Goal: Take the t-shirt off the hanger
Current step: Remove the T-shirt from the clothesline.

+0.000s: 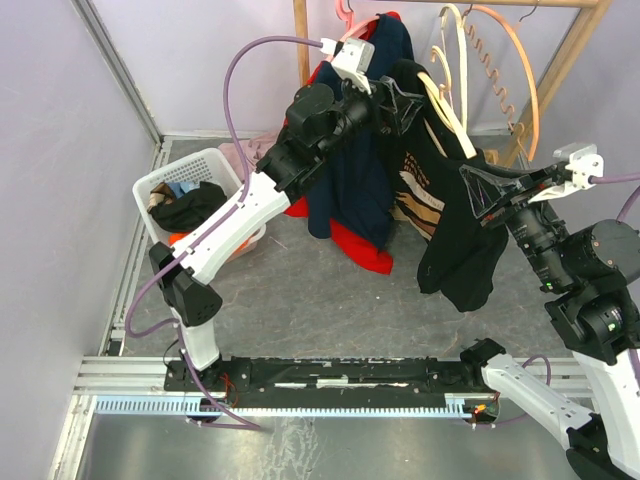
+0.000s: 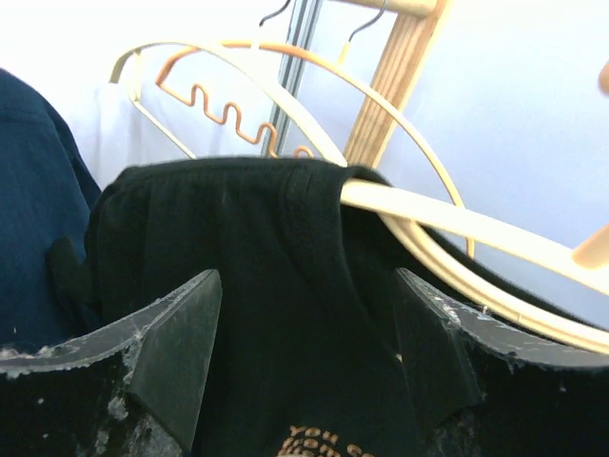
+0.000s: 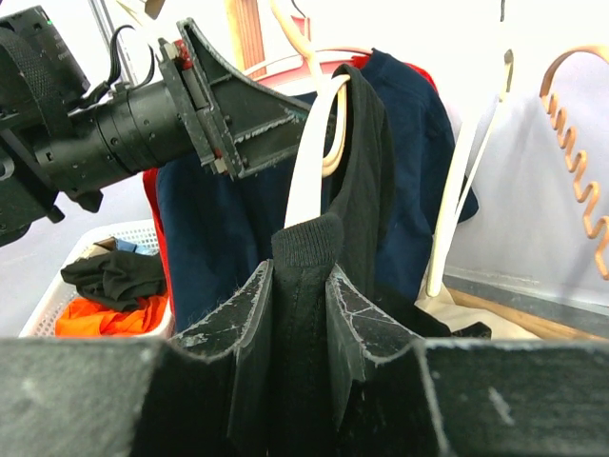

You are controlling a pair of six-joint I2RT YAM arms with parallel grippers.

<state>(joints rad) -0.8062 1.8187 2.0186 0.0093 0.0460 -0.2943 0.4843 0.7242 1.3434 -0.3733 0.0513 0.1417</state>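
A black t-shirt [image 1: 455, 240] with a gold print hangs on a cream hanger [image 1: 450, 110] from the rack. My left gripper [image 1: 405, 100] is up at the shirt's shoulder. In the left wrist view it [image 2: 304, 352] stands open, its fingers [image 2: 176, 352] wide on either side of the black fabric [image 2: 285, 248], with the hanger arm [image 2: 457, 224] bare to the right. My right gripper [image 1: 478, 195] is shut on the shirt's ribbed collar [image 3: 306, 249], just below the hanger [image 3: 309, 171], in the right wrist view [image 3: 303, 295].
A navy and red garment [image 1: 350, 190] hangs right beside the t-shirt. Empty cream and orange hangers [image 1: 490, 60] hang on the wooden rack [image 1: 565, 60] behind. A white basket [image 1: 175, 170] holding clothes stands at the left on the grey floor.
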